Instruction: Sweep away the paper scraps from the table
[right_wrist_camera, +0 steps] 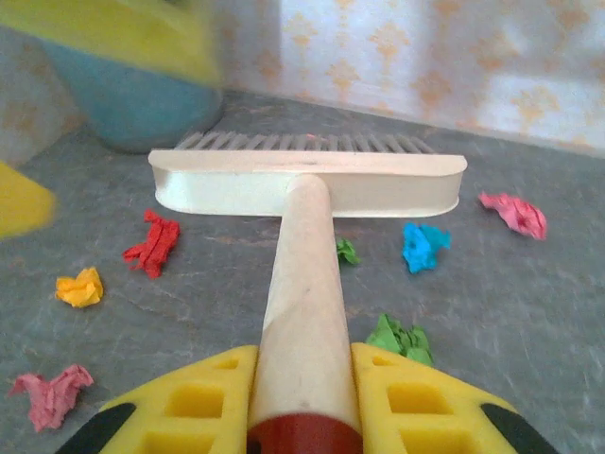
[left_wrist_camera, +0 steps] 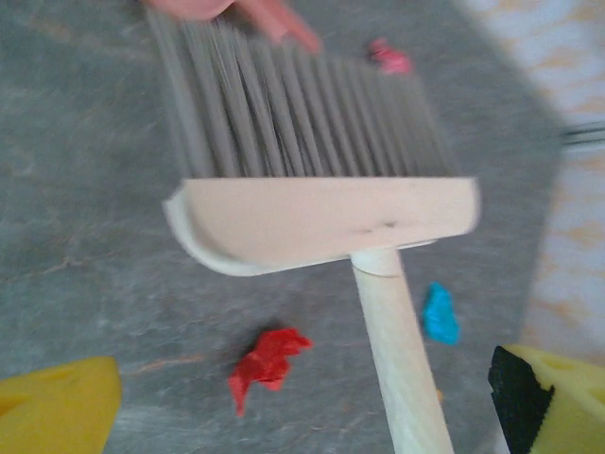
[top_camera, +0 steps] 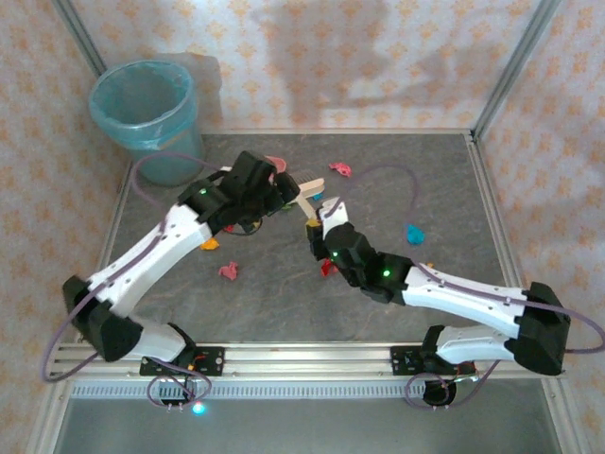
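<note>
Closest to the arm bases, the paper scraps (top_camera: pixel 229 271) begin on the dark marbled table (top_camera: pixel 284 312). A pink wad (right_wrist_camera: pixel 52 392) and an orange wad (right_wrist_camera: pixel 80 287) lie under the left arm. A red wad (top_camera: pixel 328 268) sits just beside the right forearm and a blue wad (top_camera: pixel 413 232) lies farther right.

The right claw (right_wrist_camera: pixel 302 392) pinches the round handle (right_wrist_camera: pixel 302 284) of a cream brush (right_wrist_camera: pixel 307 184). Its yellow fingers (right_wrist_camera: pixel 198 402) are pressed to either side of the shaft's lower end. The head points away from the arms. I cannot tell whether the grey bristles (left_wrist_camera: pixel 302 113) touch the table.

Above the brush, the left claw (left_wrist_camera: pixel 302 407) stands spread wide. The handle runs between its pads without touching them, so it holds nothing.

A green wad (right_wrist_camera: pixel 402 336) lies just past the right claw. Near the far edge is another pink wad (top_camera: pixel 340 169), and a teal bin (top_camera: pixel 146 104) stands at the far left corner.

The wads look very light, soft and springy. On this smooth table they will likely skid, roll or hop over the bristles if struck fast. They are too small and scattered to pinch one by one, so the stiff brush is the thing to hold. The grip at the handle's end gives reach but little downward pressure. A second hold nearer the head would probably steady low, slow strokes.
</note>
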Controlling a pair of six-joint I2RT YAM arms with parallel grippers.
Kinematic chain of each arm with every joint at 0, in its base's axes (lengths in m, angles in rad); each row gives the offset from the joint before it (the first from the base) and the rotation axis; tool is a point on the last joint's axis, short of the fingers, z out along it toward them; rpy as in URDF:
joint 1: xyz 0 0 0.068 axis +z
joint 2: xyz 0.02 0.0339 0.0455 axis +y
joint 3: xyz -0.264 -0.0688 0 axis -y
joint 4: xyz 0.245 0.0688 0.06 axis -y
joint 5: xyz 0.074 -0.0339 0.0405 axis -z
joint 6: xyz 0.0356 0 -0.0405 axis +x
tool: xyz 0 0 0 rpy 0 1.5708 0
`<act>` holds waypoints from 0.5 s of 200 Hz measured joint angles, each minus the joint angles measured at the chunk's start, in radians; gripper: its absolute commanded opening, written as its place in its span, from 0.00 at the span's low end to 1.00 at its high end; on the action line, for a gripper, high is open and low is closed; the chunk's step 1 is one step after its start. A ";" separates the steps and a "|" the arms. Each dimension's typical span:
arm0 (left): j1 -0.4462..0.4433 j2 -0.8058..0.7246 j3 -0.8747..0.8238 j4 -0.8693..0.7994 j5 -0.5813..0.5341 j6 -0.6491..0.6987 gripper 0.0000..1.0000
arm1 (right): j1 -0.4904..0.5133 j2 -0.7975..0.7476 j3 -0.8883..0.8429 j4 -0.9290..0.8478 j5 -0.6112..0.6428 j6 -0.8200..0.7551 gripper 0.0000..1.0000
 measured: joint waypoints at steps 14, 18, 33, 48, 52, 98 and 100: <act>0.000 -0.099 -0.035 0.056 -0.003 0.051 1.00 | -0.043 -0.037 0.027 -0.085 -0.011 0.079 0.00; 0.000 -0.125 -0.046 0.069 -0.006 0.063 1.00 | -0.063 -0.048 0.038 -0.113 -0.023 0.103 0.00; -0.001 -0.214 -0.079 0.095 -0.031 0.111 1.00 | -0.148 -0.083 0.082 -0.210 -0.051 0.188 0.00; -0.001 -0.266 -0.104 0.107 -0.069 0.148 1.00 | -0.237 -0.119 0.117 -0.292 -0.074 0.250 0.00; -0.001 -0.277 -0.110 0.107 -0.084 0.157 1.00 | -0.259 -0.130 0.125 -0.312 -0.079 0.263 0.00; -0.001 -0.222 -0.098 0.034 -0.212 0.204 0.98 | -0.518 -0.175 0.183 -0.517 -0.159 0.344 0.00; -0.001 -0.216 -0.092 0.027 -0.215 0.204 0.98 | -0.531 -0.174 0.184 -0.525 -0.164 0.347 0.00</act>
